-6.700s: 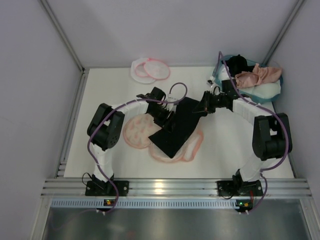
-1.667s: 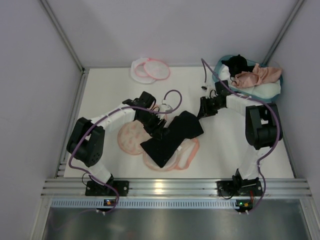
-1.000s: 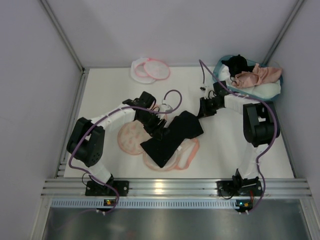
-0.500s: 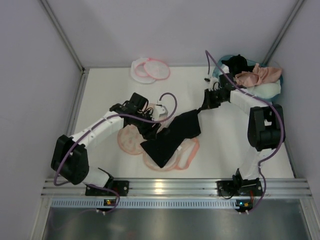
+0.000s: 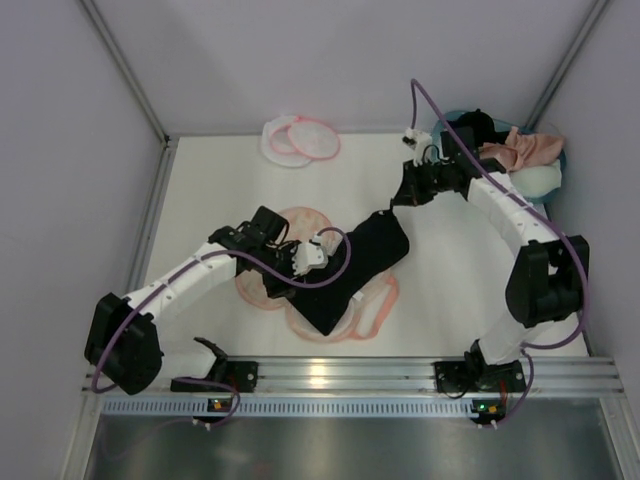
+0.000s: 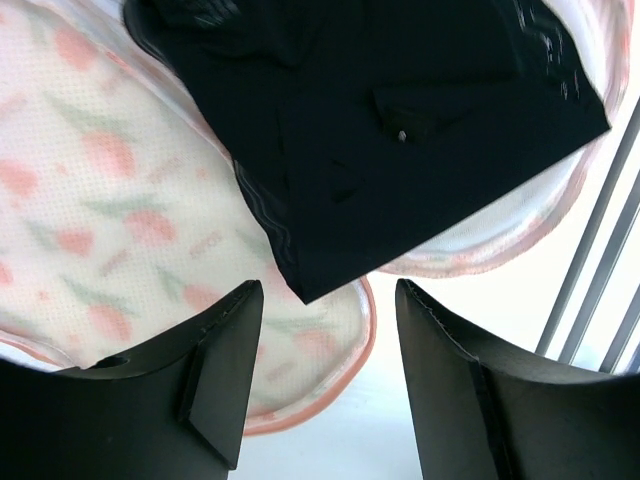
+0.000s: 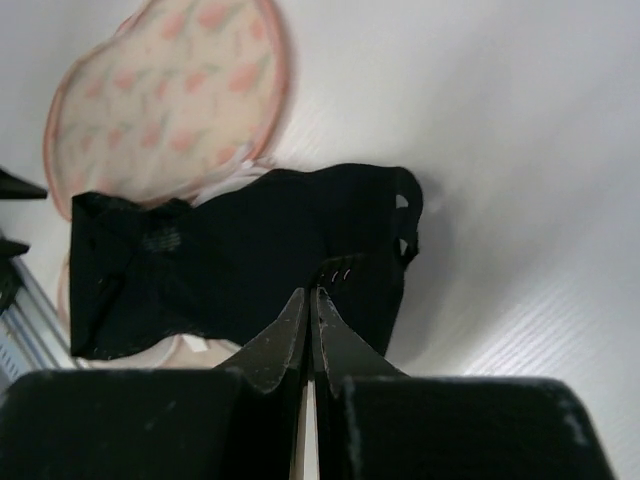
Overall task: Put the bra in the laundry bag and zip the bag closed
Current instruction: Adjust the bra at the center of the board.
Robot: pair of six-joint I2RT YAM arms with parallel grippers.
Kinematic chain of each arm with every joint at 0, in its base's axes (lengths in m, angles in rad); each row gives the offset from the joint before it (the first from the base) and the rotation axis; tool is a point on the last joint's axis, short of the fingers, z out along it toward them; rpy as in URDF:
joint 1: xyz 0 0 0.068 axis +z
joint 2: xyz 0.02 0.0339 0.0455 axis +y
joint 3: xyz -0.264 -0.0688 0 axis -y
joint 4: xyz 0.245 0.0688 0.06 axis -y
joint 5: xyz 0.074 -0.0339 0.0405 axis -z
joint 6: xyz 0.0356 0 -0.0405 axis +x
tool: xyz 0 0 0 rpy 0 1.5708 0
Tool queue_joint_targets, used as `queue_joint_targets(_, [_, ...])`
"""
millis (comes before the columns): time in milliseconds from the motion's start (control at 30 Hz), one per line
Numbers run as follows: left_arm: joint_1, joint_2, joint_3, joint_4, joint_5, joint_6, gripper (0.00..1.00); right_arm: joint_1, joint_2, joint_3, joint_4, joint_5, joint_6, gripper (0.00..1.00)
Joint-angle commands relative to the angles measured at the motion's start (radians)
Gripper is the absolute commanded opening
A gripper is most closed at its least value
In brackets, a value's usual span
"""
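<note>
The bra (image 5: 525,150) lies over the orange-printed bag (image 5: 300,138). Left gripper (image 6: 325,340) spread, right gripper (image 7: 309,300) pressed together, both over a black garment (image 5: 365,260). The likely slip is bagging that instead.

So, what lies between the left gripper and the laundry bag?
In the top view, only the black bra lies between them; the orange-printed laundry bag is right under the left gripper.
</note>
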Motion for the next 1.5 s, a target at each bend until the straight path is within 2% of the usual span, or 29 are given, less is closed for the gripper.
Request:
queue_joint_targets(0, [-0.015,-0.030,-0.026,-0.012,-0.026,0.114,0.62,0.089,-0.102,-0.012,-0.049,-0.081,-0.034,0.00])
queue_joint_targets(200, [-0.016,-0.050,-0.046,-0.012,-0.010,0.117,0.61,0.217,-0.157,-0.064,-0.036,-0.101,0.008,0.00])
queue_joint_targets(467, [-0.018,-0.097,-0.084,-0.012,0.043,0.155,0.61,0.332,-0.080,-0.179,0.034,-0.075,0.034,0.00])
queue_joint_targets(667, [-0.041,-0.077,-0.087,-0.012,0.053,0.204,0.60,0.356,-0.036,-0.216,0.071,-0.086,0.054,0.00])
queue_joint_targets(967, [-0.094,-0.053,-0.087,-0.013,0.054,0.254,0.59,0.425,-0.088,-0.255,0.100,-0.170,0.089,0.00])
queue_joint_targets(1167, [-0.151,-0.042,-0.082,-0.012,0.066,0.264,0.56,0.430,-0.013,-0.271,0.102,-0.164,0.077,0.00])
queue_joint_targets(1233, [-0.162,-0.050,-0.090,-0.012,0.066,0.280,0.55,0.430,0.015,-0.259,0.094,-0.167,0.077,0.05])
queue_joint_targets(1267, [-0.171,-0.056,-0.101,-0.013,0.063,0.296,0.54,0.430,0.018,-0.251,0.079,-0.167,0.068,0.15])
queue_joint_targets(1367, [-0.194,-0.096,-0.119,-0.012,0.057,0.338,0.52,0.424,-0.002,-0.214,0.048,-0.150,0.043,0.32])
queue_joint_targets(1400, [-0.202,-0.109,-0.134,-0.012,0.056,0.349,0.51,0.416,-0.028,-0.191,0.040,-0.147,0.041,0.42])
queue_joint_targets(1467, [-0.217,-0.146,-0.156,-0.012,0.043,0.382,0.50,0.383,-0.054,-0.165,0.028,-0.147,0.041,0.50])
